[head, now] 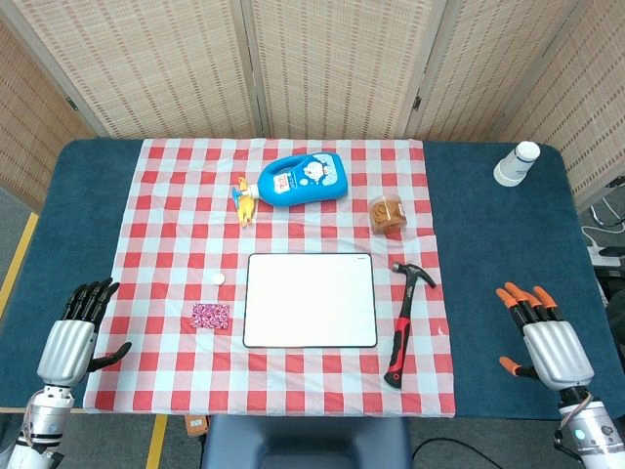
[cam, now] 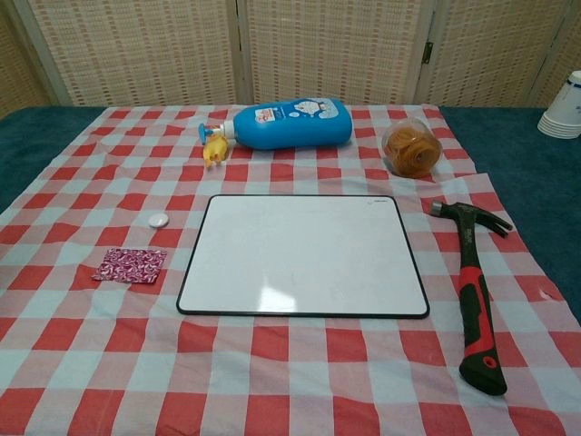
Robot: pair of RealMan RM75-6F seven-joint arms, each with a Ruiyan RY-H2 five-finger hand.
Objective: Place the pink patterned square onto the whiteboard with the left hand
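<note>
The pink patterned square lies flat on the checkered cloth, just left of the whiteboard. The whiteboard is bare and sits at the cloth's middle front. My left hand hovers open near the table's front left, well left of the square, fingers spread and holding nothing. At the front right my right hand is open too, with orange fingertips, off the cloth. Neither hand shows in the chest view.
A black and red hammer lies right of the whiteboard. A blue bottle lies on its side behind it, beside a jar. A small white disc and stacked white cups are also there.
</note>
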